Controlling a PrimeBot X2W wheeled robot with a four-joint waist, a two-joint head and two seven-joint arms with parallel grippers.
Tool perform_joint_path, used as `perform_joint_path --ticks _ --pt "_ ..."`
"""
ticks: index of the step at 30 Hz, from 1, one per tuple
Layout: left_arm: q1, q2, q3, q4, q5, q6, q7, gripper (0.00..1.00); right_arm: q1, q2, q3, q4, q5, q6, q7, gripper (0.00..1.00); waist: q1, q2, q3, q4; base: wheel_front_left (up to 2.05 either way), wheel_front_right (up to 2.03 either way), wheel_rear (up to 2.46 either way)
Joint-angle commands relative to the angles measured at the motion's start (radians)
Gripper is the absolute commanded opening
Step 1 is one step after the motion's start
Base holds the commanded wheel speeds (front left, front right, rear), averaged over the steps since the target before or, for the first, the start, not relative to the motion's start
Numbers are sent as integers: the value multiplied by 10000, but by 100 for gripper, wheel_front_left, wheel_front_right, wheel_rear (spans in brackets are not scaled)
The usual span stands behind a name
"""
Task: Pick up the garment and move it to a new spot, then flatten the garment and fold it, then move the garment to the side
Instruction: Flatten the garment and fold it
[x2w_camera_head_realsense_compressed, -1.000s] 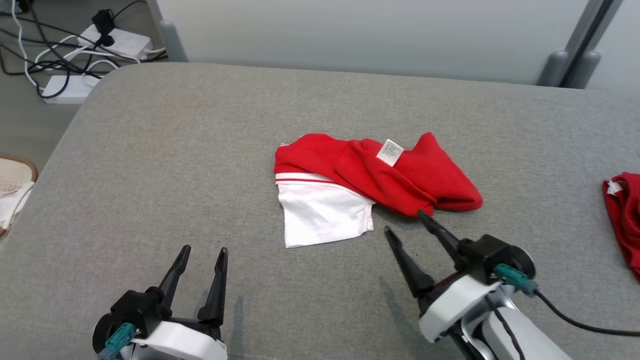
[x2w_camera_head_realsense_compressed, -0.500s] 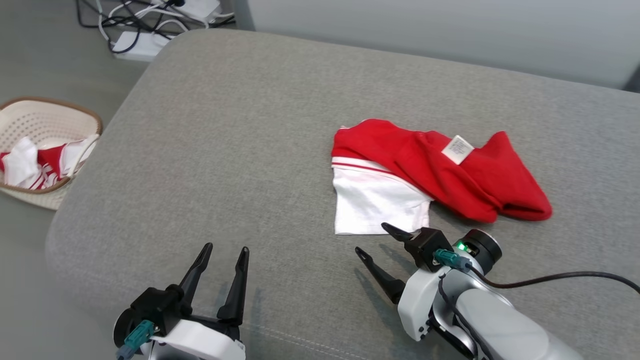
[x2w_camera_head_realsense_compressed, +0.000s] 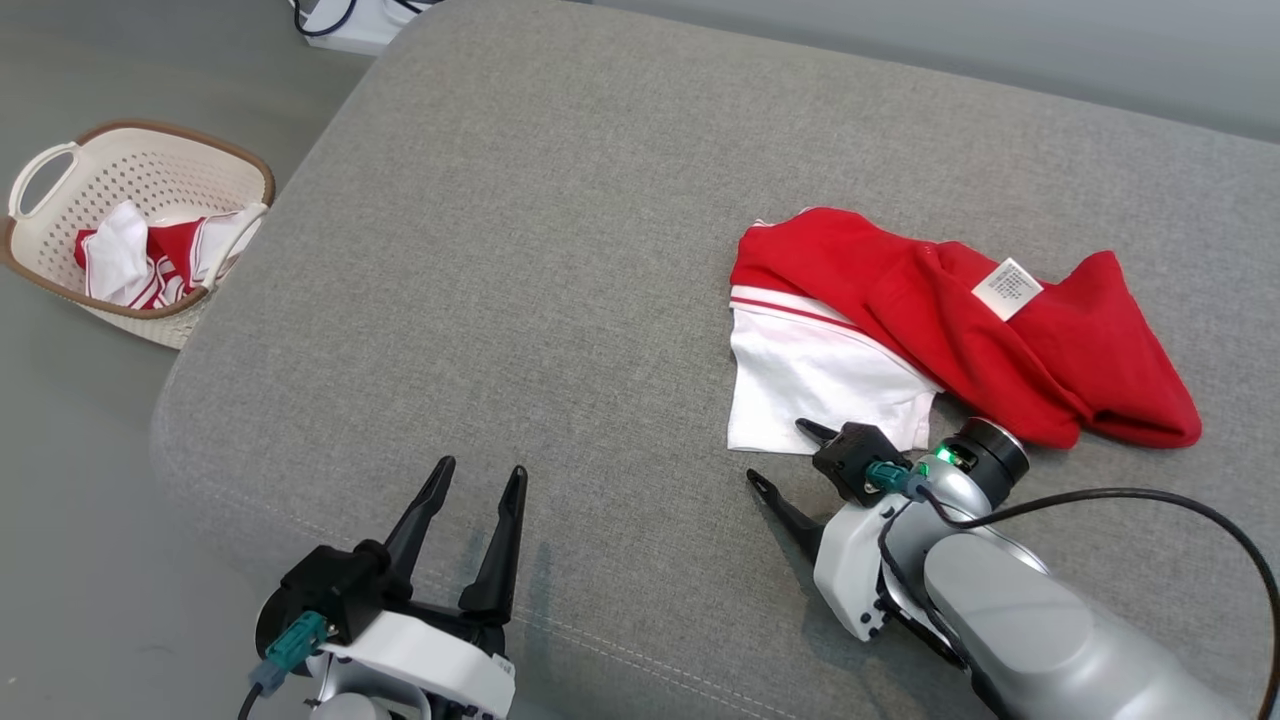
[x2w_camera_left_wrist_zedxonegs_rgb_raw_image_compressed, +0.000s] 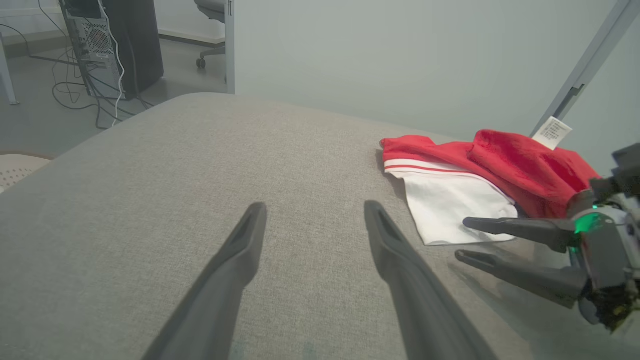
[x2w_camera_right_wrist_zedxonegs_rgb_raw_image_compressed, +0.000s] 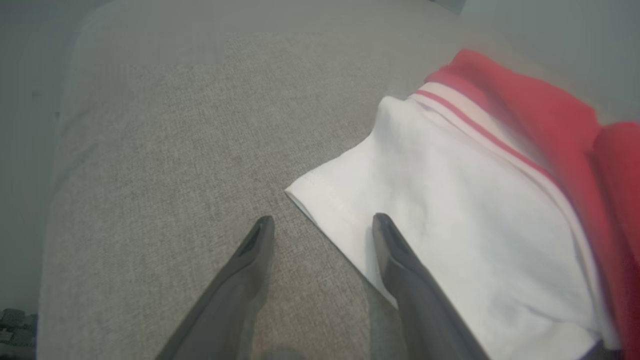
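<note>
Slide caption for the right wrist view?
Open right gripper poised at the white corner of a red-and-white garment on a grey cushion.

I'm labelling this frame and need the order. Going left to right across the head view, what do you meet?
basket -> left gripper -> garment

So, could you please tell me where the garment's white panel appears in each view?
Head view: white panel right of centre.
Left wrist view: white panel right of centre.
Right wrist view: white panel centre-right, large.
Shared landmark: right gripper, open, fingertips by the panel's near edge.
</note>
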Motion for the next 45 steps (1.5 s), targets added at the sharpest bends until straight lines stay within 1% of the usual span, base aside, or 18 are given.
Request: perform_joint_path --ticks 1,7,11,13,14,15,16,17,18,19,22,24,27,31,32,36,40,45 --pt "-388 79 278 -196 -149 -60 -61 100 -132 211 130 7 -91 42 -86 100 0 0 77 52 0 0 0" --pt "-507 79 123 -178 -300 -4 -61 100 -453 300 598 470 -235 42 -176 100 0 0 249 170 0 0 0" --pt "-560 78 45 -147 -384 22 -61 100 -711 336 737 855 -302 42 -143 87 0 0 320 237 0 0 0" --pt "-591 78 -4 -134 -428 32 -61 100 -809 380 785 1033 -311 42 -129 74 0 0 353 278 0 0 0" --pt "-607 78 -31 -125 -448 36 -61 100 -864 401 813 1124 -329 42 -120 63 0 0 368 296 0 0 0" --pt "-620 78 -56 -116 -472 42 -61 100 -908 422 831 1233 -335 42 -79 46 0 0 376 315 0 0 0" --pt "-630 78 -80 -104 -492 51 -61 100 -946 446 840 1325 -329 42 -66 42 0 0 384 334 0 0 0" --pt "-641 78 -100 -94 -513 63 -61 100 -981 471 847 1402 -325 42 -68 32 0 0 392 350 0 0 0" --pt "-651 78 -114 -85 -529 72 -61 100 -1004 495 872 1484 -320 42 -43 12 0 0 396 365 0 0 0" --pt "-658 78 -127 -74 -538 78 -61 100 -1023 519 898 1556 -306 42 -21 0 0 0 395 377 0 0 0" --pt "-667 78 -132 -53 -548 92 -61 100 -1119 578 881 1630 -192 42 -160 0 0 0 378 372 0 0 0" --pt "-658 78 -118 -52 -544 93 -61 100 -1263 637 794 1431 -18 42 -399 0 0 0 355 333 0 0 0" --pt "-626 78 -198 -51 -535 78 -61 100 -1660 745 701 818 284 42 -650 0 0 0 318 210 0 0 0" --pt "-630 78 -412 -10 -535 60 -61 100 -2483 858 707 -293 688 42 -782 0 0 0 216 63 0 0 0" --pt "-630 78 -412 -10 -535 60 -61 100 -2483 858 707 -293 688 42 -782 0 0 0 216 63 0 0 0" --pt "-635 78 -694 54 -540 45 -61 100 -3404 904 873 -937 976 42 -802 0 0 0 81 6 0 0 0" --pt "-608 78 -1021 115 -525 26 -61 100 -4420 921 932 -973 1139 42 -775 0 0 0 -69 54 0 0 0" --pt "-501 78 -1418 161 -557 11 -61 100 -5513 929 894 -595 1294 42 -742 0 0 0 -271 165 0 0 0"
